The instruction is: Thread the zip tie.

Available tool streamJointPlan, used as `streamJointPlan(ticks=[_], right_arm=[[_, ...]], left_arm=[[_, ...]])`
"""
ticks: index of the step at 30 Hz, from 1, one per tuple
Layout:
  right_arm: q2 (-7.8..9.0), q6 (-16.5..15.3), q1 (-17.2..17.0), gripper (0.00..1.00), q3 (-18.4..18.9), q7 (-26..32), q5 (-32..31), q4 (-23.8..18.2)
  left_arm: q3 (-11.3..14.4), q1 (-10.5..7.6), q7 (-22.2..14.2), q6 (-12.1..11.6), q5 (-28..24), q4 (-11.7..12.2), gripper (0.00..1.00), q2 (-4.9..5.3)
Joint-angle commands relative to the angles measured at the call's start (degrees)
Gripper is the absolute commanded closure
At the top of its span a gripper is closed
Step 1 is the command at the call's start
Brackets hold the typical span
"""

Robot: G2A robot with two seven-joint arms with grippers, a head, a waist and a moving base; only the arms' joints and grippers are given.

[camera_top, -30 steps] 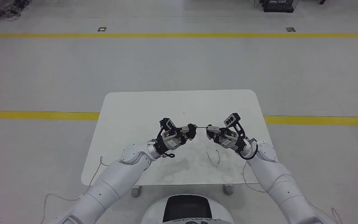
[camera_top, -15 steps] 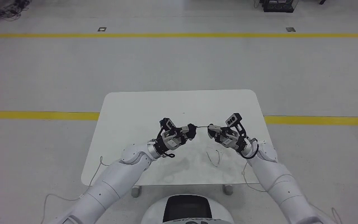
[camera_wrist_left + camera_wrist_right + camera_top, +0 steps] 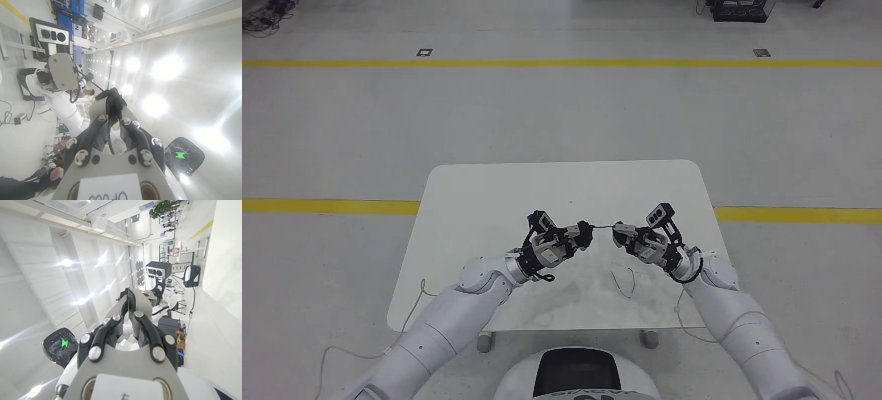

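I count one table point(image 3: 492, 200), more than one zip tie point(image 3: 589, 225), two grippers, left gripper point(image 3: 577, 238) and right gripper point(image 3: 625, 235), and two yellow floor lines point(image 3: 332, 206).

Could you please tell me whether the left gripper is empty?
No, the left gripper has its fingers shut on the black zip tie.

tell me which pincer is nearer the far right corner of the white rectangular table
Right. The right pincer hangs over the white rectangular table's right half, toward that corner; the left pincer is near its middle. Both grip the thin black zip tie.
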Motion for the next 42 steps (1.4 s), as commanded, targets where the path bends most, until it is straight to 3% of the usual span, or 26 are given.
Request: streamJointPlan(ticks=[1,20,21,22,30,42], right_arm=[[-0.02,0.2,0.0,1.0,-0.1,-0.2,-0.2,0.2],[-0.12,1.5,0.4,1.0,-0.1,-2.9,-2.6,2.0],[-0.12,1.7,0.4,0.58,0.0,-3.3,-2.5,2.2],[-0.07,1.9,0.5,0.0,0.0,-3.4,-3.1,2.3],[0.47,2.1,0.3,0.0,1.7,-7.3,-6.1,1.5],[0.47,2.1,0.3,0.0,1.7,-7.3,-6.1,1.5]], left_arm=[[0.0,0.0,0.0,0.0,0.0,0.0,1.0,0.0],[0.0,0.0,0.0,0.0,0.0,0.0,1.0,0.0],[0.0,0.0,0.0,0.0,0.0,0.0,1.0,0.0],[0.0,0.0,0.0,0.0,0.0,0.0,1.0,0.0],[0.0,0.0,0.0,0.0,0.0,0.0,1.0,0.0],[0.0,0.0,0.0,0.0,0.0,0.0,1.0,0.0]])
